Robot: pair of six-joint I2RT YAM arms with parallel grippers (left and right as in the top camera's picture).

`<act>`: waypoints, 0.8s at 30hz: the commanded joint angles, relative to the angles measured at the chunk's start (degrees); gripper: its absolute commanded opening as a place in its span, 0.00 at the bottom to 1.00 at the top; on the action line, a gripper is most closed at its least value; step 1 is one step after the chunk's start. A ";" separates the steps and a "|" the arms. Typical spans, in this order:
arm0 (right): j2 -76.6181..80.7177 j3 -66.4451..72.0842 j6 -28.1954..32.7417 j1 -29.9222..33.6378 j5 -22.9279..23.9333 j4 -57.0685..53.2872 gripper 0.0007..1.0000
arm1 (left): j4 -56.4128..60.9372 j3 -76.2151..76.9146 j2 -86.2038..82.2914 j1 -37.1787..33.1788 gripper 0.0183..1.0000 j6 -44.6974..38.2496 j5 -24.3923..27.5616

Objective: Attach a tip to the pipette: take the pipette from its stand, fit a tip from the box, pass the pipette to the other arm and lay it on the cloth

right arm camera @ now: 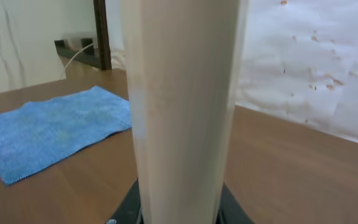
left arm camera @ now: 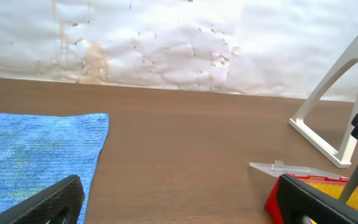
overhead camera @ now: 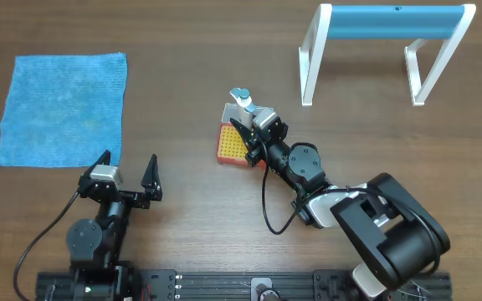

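right pincer [overhead camera: 252, 124] clamped on the pipette [right arm camera: 179, 112] | pipette over the orange tip box [overhead camera: 231, 144] | left pincer [overhead camera: 127, 165] apart, beside my blue cloth [overhead camera: 64, 109]

brown table [overhead camera: 191, 50], blue cloth [overhead camera: 61, 109], tip box [overhead camera: 234, 145], stand [overhead camera: 387, 50]

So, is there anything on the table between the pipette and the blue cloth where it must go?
Nothing visible does. Only bare table lies between the pipette, held in the right end effector above the tip box, and the cloth.
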State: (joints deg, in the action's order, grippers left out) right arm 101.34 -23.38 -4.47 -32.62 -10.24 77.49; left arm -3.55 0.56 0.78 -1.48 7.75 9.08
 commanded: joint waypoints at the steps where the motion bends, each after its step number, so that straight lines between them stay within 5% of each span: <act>1: 8.33 2.80 -1.11 0.17 -0.98 1.81 0.07 | -0.09 -0.24 -0.35 -0.07 1.00 0.52 0.61; 24: 10.95 5.11 -1.11 0.17 -0.96 5.18 0.07 | -0.09 -0.24 -0.35 -0.07 1.00 0.52 0.61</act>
State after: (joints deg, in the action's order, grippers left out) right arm 107.04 -22.50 -4.49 -32.62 -10.48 87.09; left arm -3.55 0.56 0.78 -1.48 7.77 9.08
